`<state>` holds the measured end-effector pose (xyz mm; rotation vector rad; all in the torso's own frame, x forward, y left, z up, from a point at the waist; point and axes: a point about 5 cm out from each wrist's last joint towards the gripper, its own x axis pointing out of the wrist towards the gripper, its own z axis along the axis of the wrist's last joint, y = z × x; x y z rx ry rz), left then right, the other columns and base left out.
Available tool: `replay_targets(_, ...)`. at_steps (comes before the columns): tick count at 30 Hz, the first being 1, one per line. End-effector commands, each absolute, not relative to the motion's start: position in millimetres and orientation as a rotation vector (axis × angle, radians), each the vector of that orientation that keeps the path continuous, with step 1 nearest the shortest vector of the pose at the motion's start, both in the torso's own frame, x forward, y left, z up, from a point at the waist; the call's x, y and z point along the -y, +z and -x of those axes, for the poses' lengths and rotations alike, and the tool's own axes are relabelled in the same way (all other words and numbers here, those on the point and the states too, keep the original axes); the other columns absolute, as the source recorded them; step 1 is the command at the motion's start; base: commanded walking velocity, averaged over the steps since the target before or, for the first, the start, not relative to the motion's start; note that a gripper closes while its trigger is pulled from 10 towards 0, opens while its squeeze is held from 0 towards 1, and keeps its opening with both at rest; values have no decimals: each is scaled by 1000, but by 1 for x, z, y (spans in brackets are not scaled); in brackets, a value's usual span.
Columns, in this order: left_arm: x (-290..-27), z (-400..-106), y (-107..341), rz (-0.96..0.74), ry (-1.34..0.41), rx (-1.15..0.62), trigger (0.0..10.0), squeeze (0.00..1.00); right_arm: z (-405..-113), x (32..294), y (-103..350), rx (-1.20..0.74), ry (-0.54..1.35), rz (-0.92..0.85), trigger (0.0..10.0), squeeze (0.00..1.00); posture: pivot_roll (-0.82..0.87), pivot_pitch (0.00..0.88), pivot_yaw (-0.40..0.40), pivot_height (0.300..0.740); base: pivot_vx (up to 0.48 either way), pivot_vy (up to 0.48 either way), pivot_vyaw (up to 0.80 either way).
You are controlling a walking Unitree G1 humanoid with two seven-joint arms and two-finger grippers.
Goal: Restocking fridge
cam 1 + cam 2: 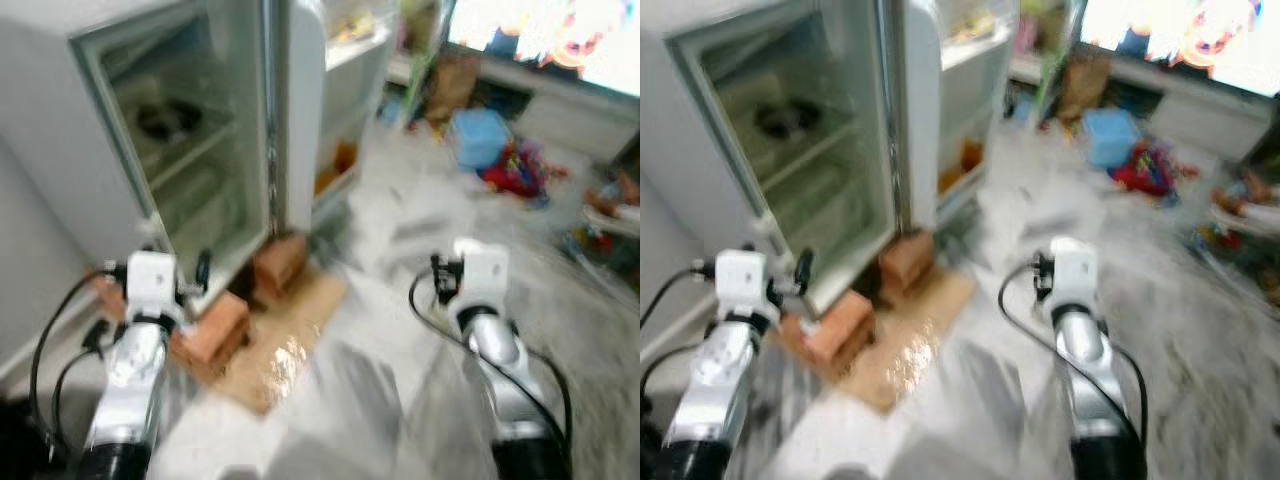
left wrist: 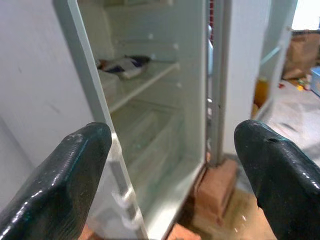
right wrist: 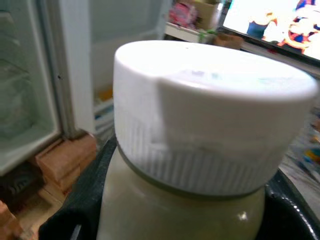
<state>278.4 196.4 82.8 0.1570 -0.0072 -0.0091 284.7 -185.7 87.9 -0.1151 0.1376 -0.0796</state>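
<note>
The open fridge point(image 1: 190, 150) stands on bricks point(image 1: 215, 335) over pale marbled floor point(image 1: 390, 300); left hand point(image 2: 170, 165) gapes empty, right hand point(image 3: 175, 200) grips a white-capped bottle point(image 3: 200, 125).

Pale marbled floor point(image 1: 400, 340) — toys point(image 1: 515, 165) strewn near a bright screen point(image 1: 560, 35), red bricks point(image 1: 215, 330) on cardboard point(image 1: 290, 350).
</note>
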Motion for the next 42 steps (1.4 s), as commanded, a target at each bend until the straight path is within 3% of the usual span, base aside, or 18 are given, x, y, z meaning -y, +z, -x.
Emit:
replay_targets(1,-185,-277,86,-160,-39,20,10000,0,-283,197,92,-124,-114,124,10000,0,45,0,-73,716,439,0,800)
replay_targets(9,-199,-266,88,-133,37,-4,10000,0,-278,184,81,-163,-58,117,10000,0,75,0,-108,716,205,-70,331)
replay_targets(11,-202,-263,83,-127,55,-34,10000,0,-279,182,79,-182,-27,123,10000,0,70,0,-159,716,0,0,0)
replay_targets(15,-202,-263,87,-137,59,-16,10000,0,-284,180,83,-187,4,135,10000,0,73,0,-185,716,0,0,0)
replay_targets(19,-199,-261,85,-126,97,-18,10000,0,-293,181,83,-193,4,131,10000,0,92,0,-173,716,0,-480,0)
replay_targets(21,-195,-260,85,-154,56,-17,10000,0,-297,186,82,-197,-32,118,10000,0,101,0,-105,716,0,-480,0)
replay_targets(29,-192,-269,80,-196,-59,-72,10000,0,-291,188,85,-170,-84,117,10000,0,49,0,23,716,0,-480,0)
replay_targets(38,-175,-288,89,-243,-118,-45,10000,0,-292,192,84,-164,-122,115,10000,0,24,0,49,716,0,-53,0)
replay_targets(42,-172,-292,91,-219,-137,-22,10000,0,-296,188,96,-125,-98,133,10000,0,-6,0,11,716,0,-100,0)
